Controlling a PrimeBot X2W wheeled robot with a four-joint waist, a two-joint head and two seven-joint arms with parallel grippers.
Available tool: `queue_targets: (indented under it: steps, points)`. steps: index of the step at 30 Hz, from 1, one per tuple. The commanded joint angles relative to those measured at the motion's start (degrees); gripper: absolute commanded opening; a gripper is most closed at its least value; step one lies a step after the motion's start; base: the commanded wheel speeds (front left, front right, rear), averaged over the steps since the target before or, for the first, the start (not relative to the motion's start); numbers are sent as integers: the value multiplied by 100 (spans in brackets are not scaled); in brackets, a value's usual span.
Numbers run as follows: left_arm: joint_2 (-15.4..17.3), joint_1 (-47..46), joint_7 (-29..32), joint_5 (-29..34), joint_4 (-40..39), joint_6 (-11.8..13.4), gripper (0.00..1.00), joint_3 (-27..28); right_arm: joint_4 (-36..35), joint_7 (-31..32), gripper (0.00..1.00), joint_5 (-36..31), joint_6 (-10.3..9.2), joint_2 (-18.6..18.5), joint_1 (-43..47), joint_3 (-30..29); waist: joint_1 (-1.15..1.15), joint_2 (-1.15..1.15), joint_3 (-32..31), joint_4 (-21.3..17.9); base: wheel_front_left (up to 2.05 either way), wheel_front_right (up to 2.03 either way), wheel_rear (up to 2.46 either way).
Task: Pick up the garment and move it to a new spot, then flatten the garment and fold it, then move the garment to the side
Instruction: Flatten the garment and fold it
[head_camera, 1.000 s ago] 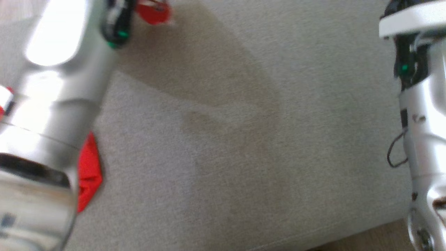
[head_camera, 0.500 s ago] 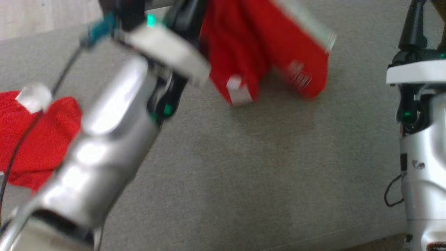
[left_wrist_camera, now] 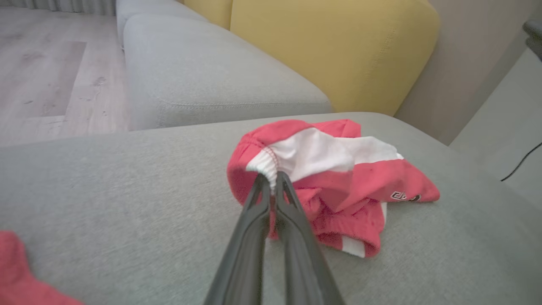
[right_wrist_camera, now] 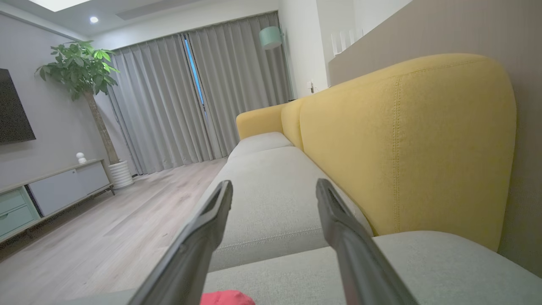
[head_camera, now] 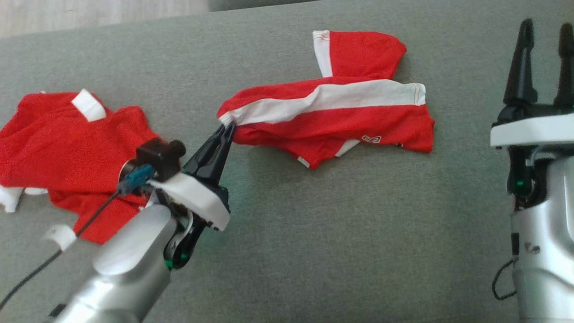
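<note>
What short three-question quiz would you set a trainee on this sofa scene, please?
1. True or false: the left gripper is shut on the white-banded edge of the red-and-white fabric garment.
2. The right gripper is: A) open, holding nothing; B) shut on the garment; C) pressing the garment flat.
3. Fill in: a second crumpled red garment lies on the grey fabric sofa cushion, to the robot's ____ of the gripped one.

Key: 1 true; 2 A; 3 left.
</note>
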Motion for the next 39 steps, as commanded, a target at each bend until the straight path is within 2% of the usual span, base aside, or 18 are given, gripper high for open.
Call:
queue_targets:
  steps: [1,2,8,12,16,20,25,33,36,39]
  points:
    - [150,-87,-111,5,-36,50,25,214,-256,44,100,-47,21,25,15,131,0,0,-26,76,0,0,0]
    - [137,-59,-175,24,30,72,100,216,-272,66,100,-53,21,26,71,142,0,0,-42,102,0,0,0]
    - [-16,33,-512,-42,211,172,100,497,-420,124,100,-151,21,-39,361,240,0,0,-153,229,0,0,0]
    - [-86,173,-615,-13,24,222,100,878,-506,39,100,-193,21,-112,583,344,0,0,-292,317,0,0,0]
    - [-200,576,-626,274,-566,389,100,1661,-558,-40,100,-169,21,-92,947,436,0,0,-474,412,0,0,0]
    - [-456,1299,-627,612,-1128,430,100,2455,-528,-97,100,-162,21,15,1404,494,0,0,-652,461,0,0,0]
    - [-880,2044,-628,925,-1430,295,100,3132,-426,-150,100,-173,21,147,1768,516,0,0,-748,472,0,0,0]
    - [-1138,2039,-629,1331,-1075,-4,100,3246,-417,-54,100,-276,21,188,1602,514,0,0,-671,499,0,0,0]
    - [-1151,1877,-578,1357,-888,-40,100,3168,-448,-48,100,-294,21,194,1548,520,0,0,-596,488,0,0,0]
    - [-1239,1587,-279,1173,-600,-103,100,3087,-484,-62,100,-315,21,207,1481,551,0,0,-437,454,0,0,0]
